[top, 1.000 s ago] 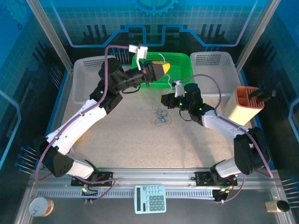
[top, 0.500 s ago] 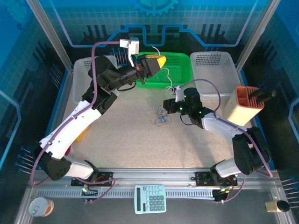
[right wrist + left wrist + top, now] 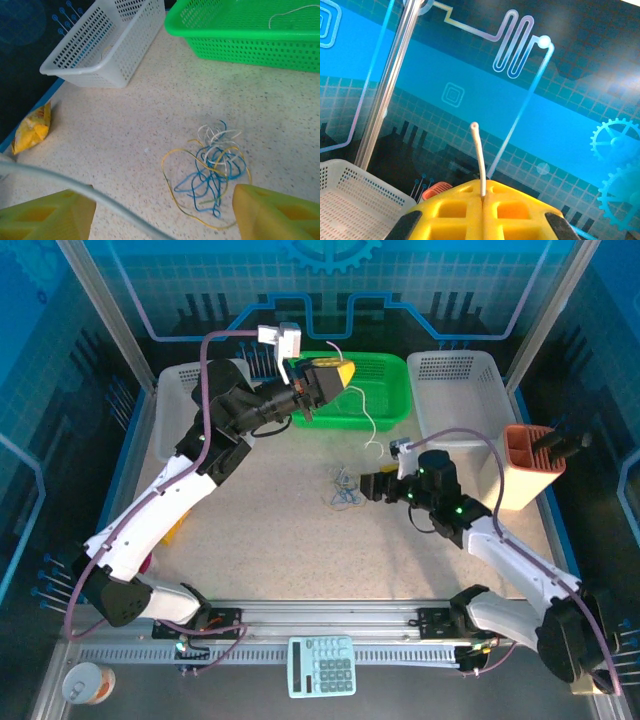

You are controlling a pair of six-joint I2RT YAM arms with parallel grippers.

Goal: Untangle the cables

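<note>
Tangle of very thin flexible cables [image 3: 212, 170], yellowish, whitish and blue-grey: one small knot of curly loops. It lies on the speckled beige surface [image 3: 270, 540], on the near side of the green perforated plastic basket [image 3: 390, 385]. It is close to that basket's front wall but clear of it.

Right end effector [image 3: 164, 200]: yellow fingers spread wide, nothing between them but air. It is on the near side of the green basket, just beside the tangle. In the wrist view the nearest loops fall within the gap between the two fingers; whether they touch cannot be told.

Left end effector [image 3: 343, 372]: yellow fingers pressed together, pinching a single thin whitish cord [image 3: 479, 155]. It is raised over the green basket, toward the left arm's end of it. A short end of the cord stands up from the seam between the fingers. In the overhead view the longer part hangs down across the basket.

White perforated plastic baskets, two: one [image 3: 185, 405] at the green basket's left-arm end, one [image 3: 455, 380] at its right-arm end.

Crumpled yellow packet [image 3: 32, 127]: on the surface, well apart from the green basket, past the left-arm white basket.

Pale green calculator [image 3: 322, 665]: on the metal rail, far from the green basket, at the near edge.
</note>
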